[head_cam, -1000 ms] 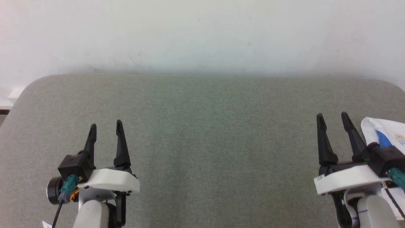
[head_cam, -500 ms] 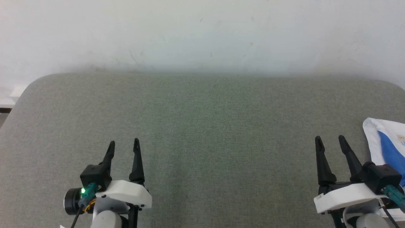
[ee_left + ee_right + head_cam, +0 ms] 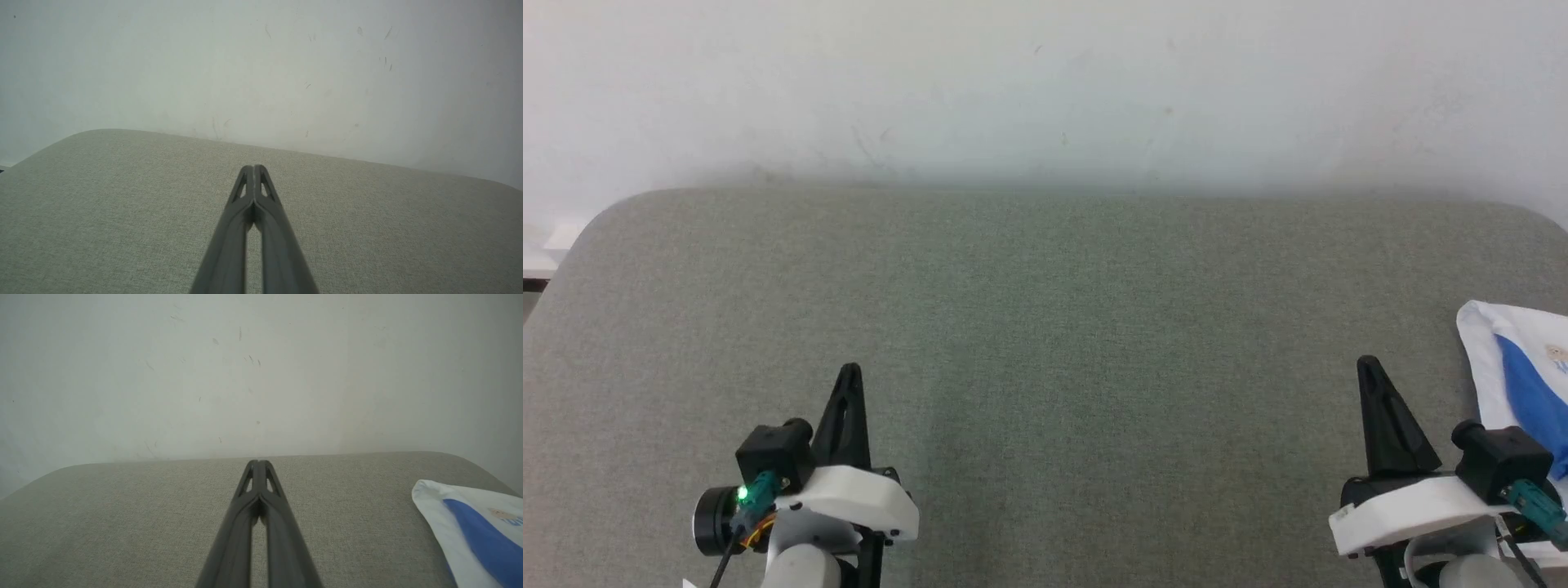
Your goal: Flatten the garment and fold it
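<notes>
One garment (image 3: 1523,384) on grey surface (image 3: 1045,327), near right hand (image 3: 1369,364).

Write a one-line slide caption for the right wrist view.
The right hand, shut and empty, points across the grey fabric-covered table; the white-and-blue garment lies at the view's right edge.

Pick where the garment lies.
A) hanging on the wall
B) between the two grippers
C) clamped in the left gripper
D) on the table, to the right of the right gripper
D: the garment lies on the table just outside the shut right gripper.
</notes>
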Tool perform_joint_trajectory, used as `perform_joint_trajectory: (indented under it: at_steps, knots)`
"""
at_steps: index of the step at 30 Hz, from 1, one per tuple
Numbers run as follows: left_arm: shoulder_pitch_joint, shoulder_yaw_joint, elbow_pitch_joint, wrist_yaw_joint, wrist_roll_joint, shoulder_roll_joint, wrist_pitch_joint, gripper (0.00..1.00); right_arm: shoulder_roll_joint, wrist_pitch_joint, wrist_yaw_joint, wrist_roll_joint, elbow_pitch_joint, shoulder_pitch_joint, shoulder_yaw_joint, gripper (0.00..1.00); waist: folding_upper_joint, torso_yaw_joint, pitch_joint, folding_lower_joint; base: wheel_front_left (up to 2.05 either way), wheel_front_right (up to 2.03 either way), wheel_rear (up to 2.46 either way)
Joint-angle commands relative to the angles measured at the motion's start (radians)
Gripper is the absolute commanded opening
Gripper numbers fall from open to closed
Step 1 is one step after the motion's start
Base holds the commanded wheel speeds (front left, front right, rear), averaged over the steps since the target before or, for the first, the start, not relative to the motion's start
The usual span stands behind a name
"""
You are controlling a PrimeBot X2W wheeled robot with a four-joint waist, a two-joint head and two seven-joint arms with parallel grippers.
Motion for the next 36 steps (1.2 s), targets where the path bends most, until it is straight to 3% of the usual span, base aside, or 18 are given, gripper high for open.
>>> perform_joint_trajectory:
  at_steps: [1,36]
  knots:
    - [0.005,0.002,-0.008,-0.002,0.006,0.0,0.004,0.0,0.0,0.006,0.0,-0.007,-0.006,0.001,0.0,0.0,-0.0001,-0.001,0.0,0.0,0.0,0.0,0.0]
    - [0.038,0.02,-0.091,-0.019,0.063,-0.003,0.076,0.0,0.001,0.078,0.0,-0.063,-0.054,0.006,0.01,0.0,-0.0001,-0.019,0.002,0.0,0.0,0.0,0.0]
